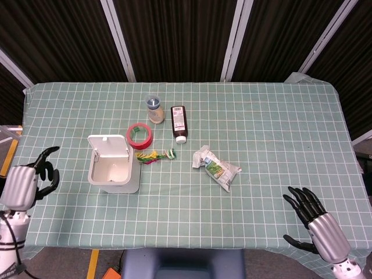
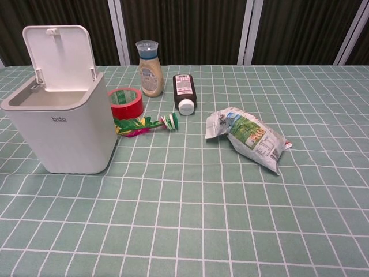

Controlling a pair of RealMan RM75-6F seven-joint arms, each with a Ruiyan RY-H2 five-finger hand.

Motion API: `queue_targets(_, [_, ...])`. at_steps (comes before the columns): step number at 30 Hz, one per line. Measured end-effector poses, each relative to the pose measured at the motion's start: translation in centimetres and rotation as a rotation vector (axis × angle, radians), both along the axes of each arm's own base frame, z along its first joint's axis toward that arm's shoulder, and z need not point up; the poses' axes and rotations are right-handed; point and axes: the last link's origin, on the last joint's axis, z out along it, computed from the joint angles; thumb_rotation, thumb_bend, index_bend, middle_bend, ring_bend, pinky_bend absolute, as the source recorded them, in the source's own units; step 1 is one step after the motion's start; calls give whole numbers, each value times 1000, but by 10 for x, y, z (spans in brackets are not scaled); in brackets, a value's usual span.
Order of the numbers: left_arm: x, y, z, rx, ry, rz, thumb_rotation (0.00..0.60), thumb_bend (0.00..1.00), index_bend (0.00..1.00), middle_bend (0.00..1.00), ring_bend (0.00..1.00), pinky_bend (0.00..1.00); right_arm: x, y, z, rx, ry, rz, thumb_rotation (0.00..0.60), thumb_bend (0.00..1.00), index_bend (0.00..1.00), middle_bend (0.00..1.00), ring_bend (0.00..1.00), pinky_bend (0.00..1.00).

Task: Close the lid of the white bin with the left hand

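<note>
The table [image 1: 279, 128] carries the white bin [image 1: 113, 170] on its left part, and the lid [image 2: 58, 56] of this bin stands upright, hinged at the far edge, so the bin is open and the closing is not yet done. I judge this step to be the approach: the left hand [image 1: 26, 181] is at the left edge of the table, beside the bin but well apart from it, and it touches nothing. Its fingers [image 1: 47, 164] curl loosely inward and hold nothing; if they are fully closed, I cannot tell. The chest view does not show this hand. For the next move, the hand needs to rise over the bin, reach behind the upright lid and push it forward and down. The right hand [image 1: 317, 224] rests near the front right corner, fingers spread, empty.
</note>
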Motion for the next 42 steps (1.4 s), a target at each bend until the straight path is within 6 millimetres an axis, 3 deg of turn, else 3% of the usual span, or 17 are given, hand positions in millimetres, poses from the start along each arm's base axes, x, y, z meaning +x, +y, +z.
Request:
queue_targets(3, [23,27,-4,-78,-32,18,600,622,266,1000,1000,1000,0,-1,-1,-1,4,-2,600,218,0,0,0,0])
queue_targets(8, [51,52,-10,-167,-37,16,600,697,265,1000,1000,1000,-2,-4,0,-20,18,-16,600,218,0,0,0,0])
queue_targets(18, [89,93,-29,-291,-3,104,600,696,263,1000,1000,1000,-2,-5,2,-20,14,-15,600,218,0,0,0,0])
queue_targets(29, [90,83,-34,-345,62,101,600,736,325,1000,1000,1000,-2,-6,0,-19,18,-17,600,218,0,0,0,0])
queue_targets(42, [79,41,-31,-389,136,52,600,859,334,1000,1000,1000,0,-1,1,-10,1,-7,600,218,0,0,0,0])
